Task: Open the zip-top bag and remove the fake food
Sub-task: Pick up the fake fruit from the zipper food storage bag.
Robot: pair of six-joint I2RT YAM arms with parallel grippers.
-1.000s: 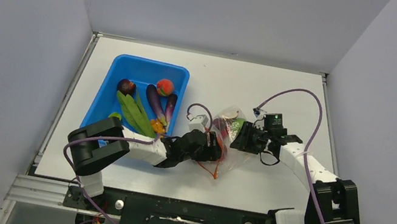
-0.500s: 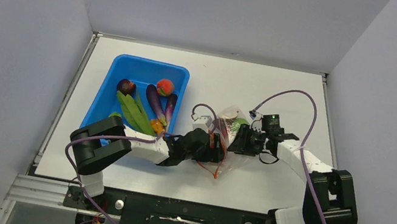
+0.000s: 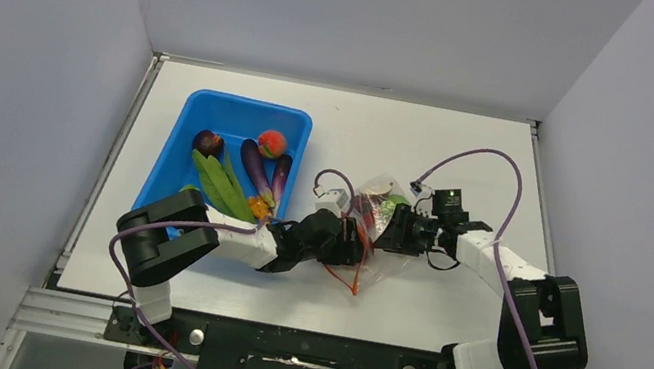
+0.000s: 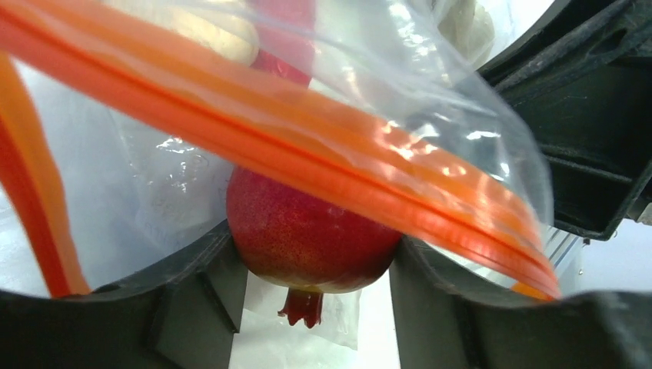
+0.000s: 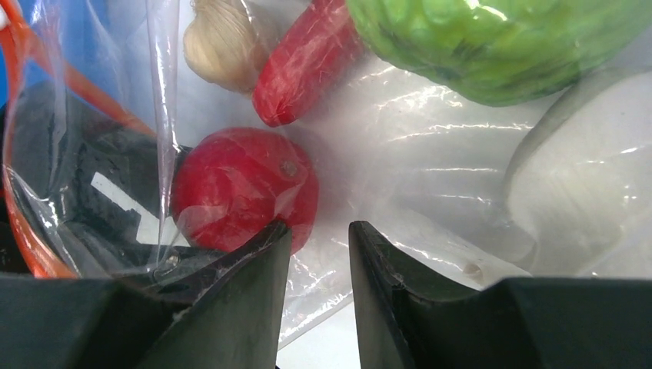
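The zip-top bag (image 3: pixel 376 216) lies at mid-table between both grippers, its orange zipper strip (image 4: pixel 307 154) crossing the left wrist view. My left gripper (image 3: pixel 357 235) is in the bag's mouth, and a red round fruit (image 4: pixel 311 238) of the fake food sits wedged between both fingers (image 4: pixel 192 292). From the right, my right gripper (image 3: pixel 388 228) meets the bag; its jaws stand a narrow gap apart with bag film in and over them (image 5: pixel 321 231). Through the film I see the red fruit (image 5: pixel 238 188), a green bumpy ball (image 5: pixel 492 38), a white mushroom (image 5: pixel 584 177) and a red chilli (image 5: pixel 307 58).
A blue bin (image 3: pixel 214 109) stands at the left of the table, holding long green pods (image 3: pixel 219 184), purple aubergines (image 3: pixel 255 167), a peach (image 3: pixel 271 142) and a dark fruit (image 3: pixel 207 141). The left arm's forearm lies along the bin's near right corner.
The left gripper's jaws have come in against the red fruit inside the bag's mouth. The right gripper has stayed at the bag, which has bunched up between them.
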